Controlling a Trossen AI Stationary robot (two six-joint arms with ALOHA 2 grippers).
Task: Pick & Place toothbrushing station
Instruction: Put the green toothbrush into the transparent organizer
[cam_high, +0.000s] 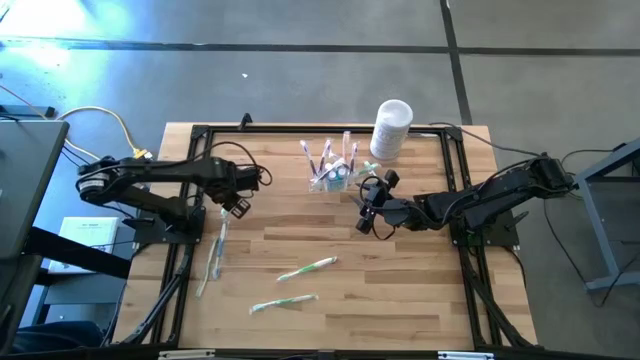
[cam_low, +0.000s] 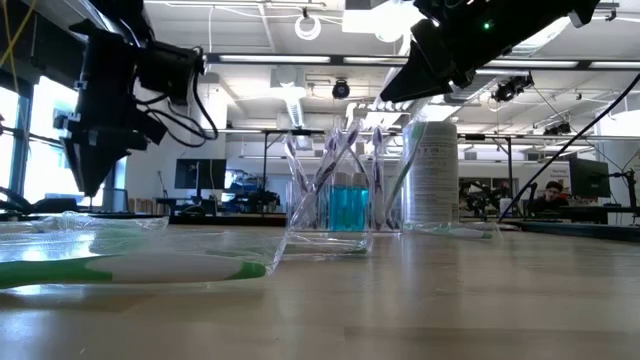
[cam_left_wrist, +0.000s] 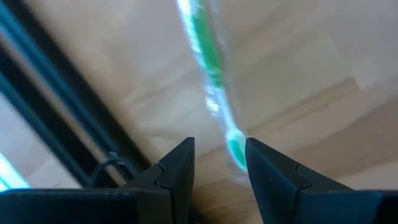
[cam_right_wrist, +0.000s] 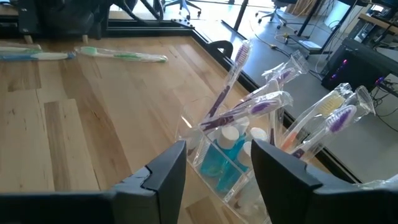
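The toothbrushing station (cam_high: 330, 172), a clear holder with several wrapped purple toothbrushes and a blue item inside, stands on the table's far middle; it also shows in the low view (cam_low: 335, 212). My right gripper (cam_high: 364, 207) is open and empty, raised above the table just near-right of the station, which fills the right wrist view (cam_right_wrist: 233, 155) ahead of the fingers (cam_right_wrist: 168, 165). My left gripper (cam_high: 237, 207) is open, pointing down above the near end of a wrapped green-and-white toothbrush (cam_left_wrist: 208, 62) lying flat on the table at the left (cam_high: 213, 255).
A white cylindrical container (cam_high: 392, 128) stands right of and behind the station. Two more wrapped green toothbrushes (cam_high: 305, 268) (cam_high: 283, 302) lie on the near middle of the table. A black frame (cam_high: 190, 180) borders the wooden top.
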